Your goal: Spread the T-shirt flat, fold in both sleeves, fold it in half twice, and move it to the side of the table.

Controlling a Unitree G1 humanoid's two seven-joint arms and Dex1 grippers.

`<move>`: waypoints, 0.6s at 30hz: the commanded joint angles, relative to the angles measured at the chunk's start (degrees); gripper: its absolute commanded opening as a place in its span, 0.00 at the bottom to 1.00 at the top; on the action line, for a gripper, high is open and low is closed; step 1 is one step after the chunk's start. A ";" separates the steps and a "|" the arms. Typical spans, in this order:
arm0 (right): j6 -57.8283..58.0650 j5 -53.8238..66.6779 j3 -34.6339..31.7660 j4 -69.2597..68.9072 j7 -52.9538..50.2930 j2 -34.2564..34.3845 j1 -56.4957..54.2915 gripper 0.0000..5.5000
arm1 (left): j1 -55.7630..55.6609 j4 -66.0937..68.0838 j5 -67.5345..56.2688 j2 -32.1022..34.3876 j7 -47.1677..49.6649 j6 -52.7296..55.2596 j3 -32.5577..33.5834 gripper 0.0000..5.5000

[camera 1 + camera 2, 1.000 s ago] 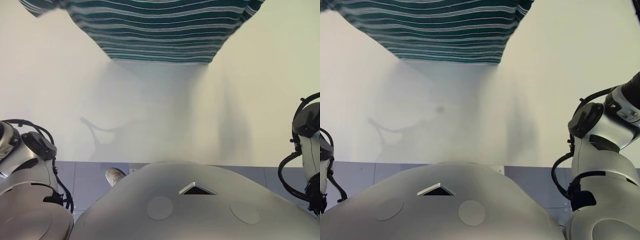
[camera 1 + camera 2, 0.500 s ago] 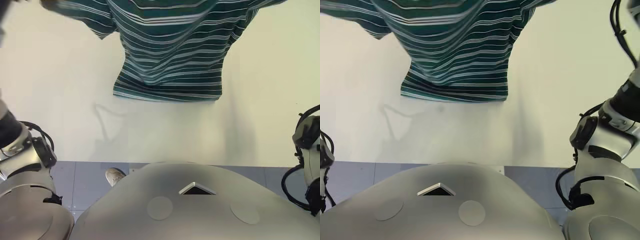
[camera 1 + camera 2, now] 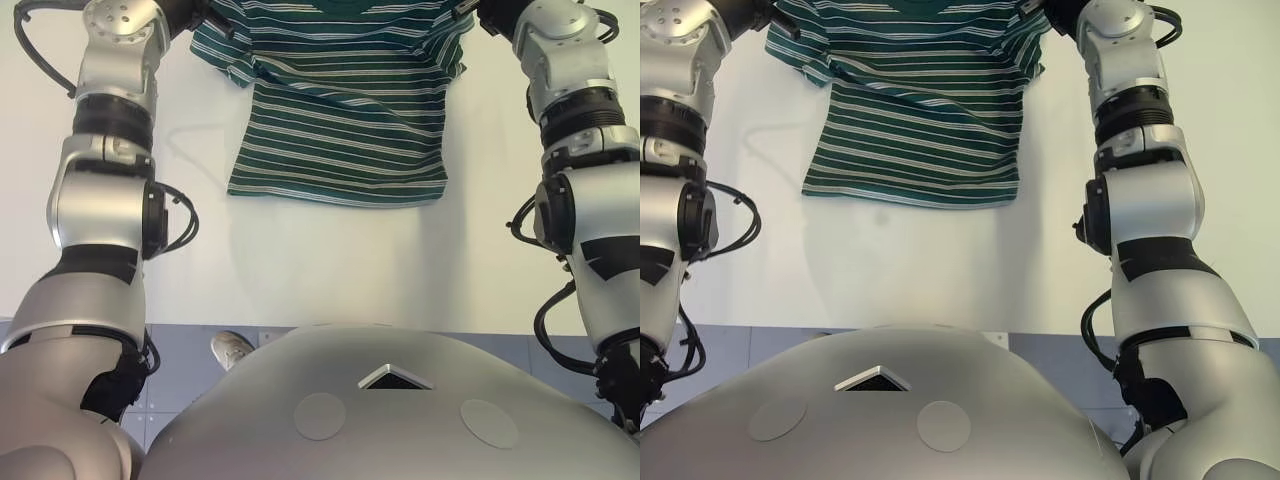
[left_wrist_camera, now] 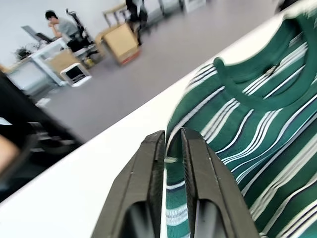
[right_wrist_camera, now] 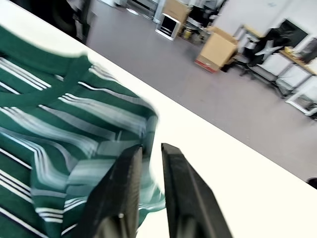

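Now, T-shirt (image 3: 340, 130): we see the green, white-striped shirt lying front up on the far half of the bench (image 3: 300, 260), hem nearest us and collar toward the far edge, with a diagonal crease rumpling the chest.
Hem (image 3: 335, 192): runs nearly straight across, flat on the surface.
Sleeves: the one on our left (image 3: 225, 50) is bunched and partly folded over; the one on our right (image 3: 455, 45) lies just beside the arm there.
Left gripper (image 4: 172, 136): pressed almost together at the shirt's shoulder near the collar (image 4: 262, 84), with a strip of striped cloth pinched between its dark fingers.
Right gripper (image 5: 151, 148): at the opposite shoulder, fingers a narrow slit apart, the blurred edge of the cloth loose between them.
Arms: both stretched forward, one at each side of the shirt.
Bench: white, with bare surface between the hem and the near edge.
Beyond: grey floor (image 5: 163, 64) past the far edge, with a cardboard box (image 5: 218, 49) standing on it.
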 commanded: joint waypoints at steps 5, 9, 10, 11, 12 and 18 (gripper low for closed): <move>-13.38 -0.70 -2.53 -5.62 4.69 -0.08 4.26 0.42 | 6.11 2.07 5.78 5.39 5.73 -20.68 1.59 0.38; -6.76 11.28 1.59 -40.81 31.34 -6.53 23.15 0.46 | 23.75 -19.95 0.05 10.99 -13.76 -27.98 -0.77 0.50; -3.12 14.13 3.22 -50.85 36.98 -9.82 28.51 0.46 | 28.69 -27.12 -0.99 13.33 -17.70 -27.86 -1.75 0.52; -0.62 15.37 3.90 -56.21 39.52 -11.78 31.34 0.46 | 31.32 -31.22 -1.40 14.65 -19.56 -27.22 -2.04 0.55; 1.20 15.86 3.99 -59.48 40.82 -12.89 33.02 0.46 | 33.02 -34.09 -1.66 15.26 -20.89 -26.23 -1.76 0.58; -0.37 -0.89 13.78 -66.42 43.18 -19.58 42.87 0.46 | 40.74 -43.89 8.55 17.96 -21.66 -24.49 -4.61 0.76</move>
